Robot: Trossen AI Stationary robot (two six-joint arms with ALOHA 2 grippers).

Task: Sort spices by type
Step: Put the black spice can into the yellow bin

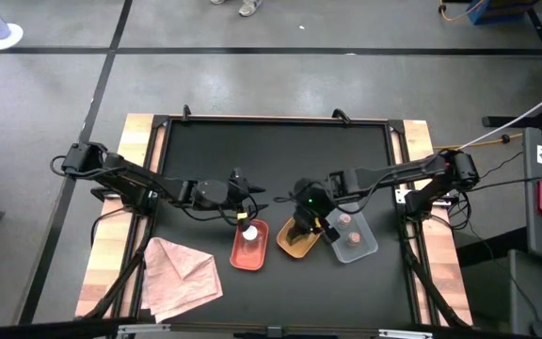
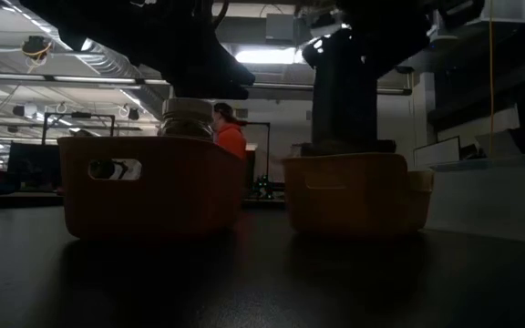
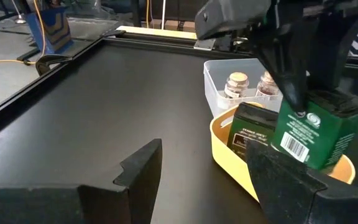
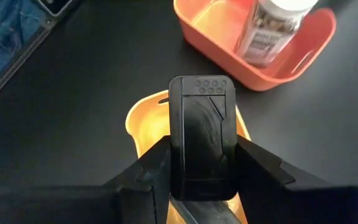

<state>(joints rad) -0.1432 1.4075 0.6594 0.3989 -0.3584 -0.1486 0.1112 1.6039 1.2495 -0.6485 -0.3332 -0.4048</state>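
Note:
My right gripper (image 1: 304, 222) hangs over the yellow tray (image 1: 294, 247) and is shut on a dark green jar (image 3: 316, 130). A second dark green jar (image 3: 252, 129) lies inside that tray. Two pinkish-brown jars (image 3: 236, 84) stand in the grey tray (image 1: 358, 247). The white-capped jar (image 1: 249, 232) stands upright in the red tray (image 1: 248, 252). My left gripper (image 1: 244, 211) is open, just beyond the red tray's far end, touching nothing. My right gripper pinches the dark green jar between its two fingers, one on each side of the dark cap end (image 4: 202, 124). The fingers (image 3: 286, 68) come from above, pointing down. The jar hangs slightly tilted, with its lower end (image 3: 319, 158) within the yellow tray's rim; whether it touches the bottom, I cannot tell.
A crumpled pink cloth (image 1: 182, 273) lies at the table's near left. The three trays sit side by side near the table's middle. The far half of the black mat (image 1: 271, 155) is bare. A person in orange (image 2: 231, 137) stands in the room behind.

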